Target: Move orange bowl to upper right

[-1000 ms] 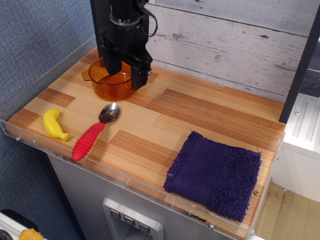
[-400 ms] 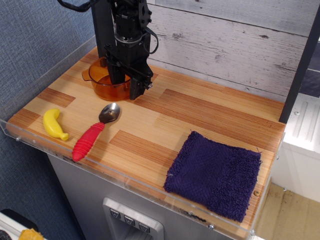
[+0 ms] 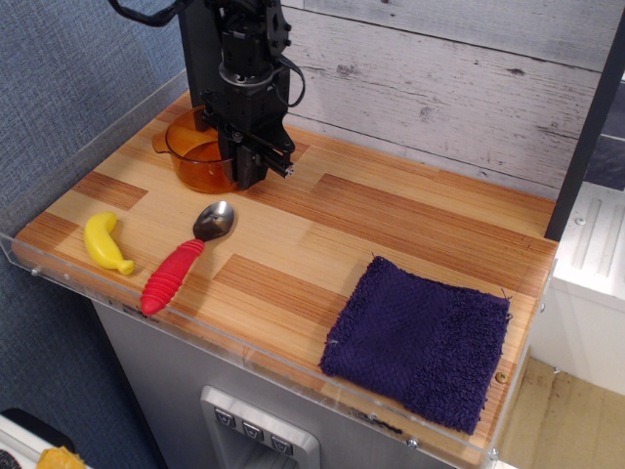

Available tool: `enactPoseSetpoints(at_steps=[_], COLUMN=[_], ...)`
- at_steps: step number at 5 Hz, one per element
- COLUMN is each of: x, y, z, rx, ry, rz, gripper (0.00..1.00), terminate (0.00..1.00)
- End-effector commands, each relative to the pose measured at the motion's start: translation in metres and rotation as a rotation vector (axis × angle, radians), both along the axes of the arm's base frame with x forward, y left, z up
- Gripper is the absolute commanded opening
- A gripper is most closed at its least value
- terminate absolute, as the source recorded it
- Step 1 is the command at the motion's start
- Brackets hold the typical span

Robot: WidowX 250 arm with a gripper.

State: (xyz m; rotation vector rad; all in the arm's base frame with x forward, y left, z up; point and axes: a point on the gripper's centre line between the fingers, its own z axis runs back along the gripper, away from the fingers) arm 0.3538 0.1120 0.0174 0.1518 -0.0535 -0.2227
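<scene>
Gripping the near-right rim of the orange bowl [image 3: 198, 156], our black gripper [image 3: 246, 168] is standing at the table's [image 3: 391, 225] back-left, its jaws appearing closed on the wall. Nearer us are lying the red-handled spoon [image 3: 181, 259], banana [image 3: 105, 242] and purple cloth [image 3: 420, 342]. We are judging a level carry rightward along the far edge safest.
</scene>
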Motion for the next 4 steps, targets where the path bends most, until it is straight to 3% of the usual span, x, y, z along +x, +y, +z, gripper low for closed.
enactPoseSetpoints(at_steps=[1,4], x=[0.007,-0.007], y=[0.008,-0.018], z=[0.049,0.08], rx=[0.054,0.106], ry=[-0.096,-0.082], rz=[-0.009,0.0], gripper=[0.0,0.0], terminate=[0.0,0.0])
